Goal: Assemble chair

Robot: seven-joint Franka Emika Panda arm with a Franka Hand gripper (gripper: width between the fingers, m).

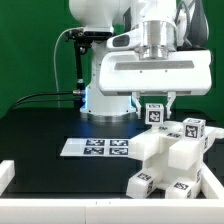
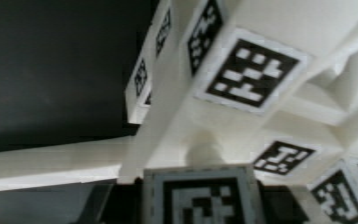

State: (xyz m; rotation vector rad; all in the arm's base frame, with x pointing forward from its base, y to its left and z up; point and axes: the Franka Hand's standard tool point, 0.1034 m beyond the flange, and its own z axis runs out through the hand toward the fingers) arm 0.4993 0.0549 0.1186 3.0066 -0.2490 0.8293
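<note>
The gripper (image 1: 159,103) stands over the partly built chair (image 1: 172,155), which lies beside the marker board (image 1: 97,147); it seems a fitting step; the fingers hold a small tagged white part; next needs careful alignment.

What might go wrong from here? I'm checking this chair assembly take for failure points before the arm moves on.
1. The gripper sits right over the cluster of white chair parts; the exterior view shows a tagged white part held between the fingers, and that part could slip or twist.
2. The parts look loosely stacked and tilted near the raised white table border, so a push could topple or shift them.
3. The wrist view is crowded with tagged faces, leaving little clearance.
</note>
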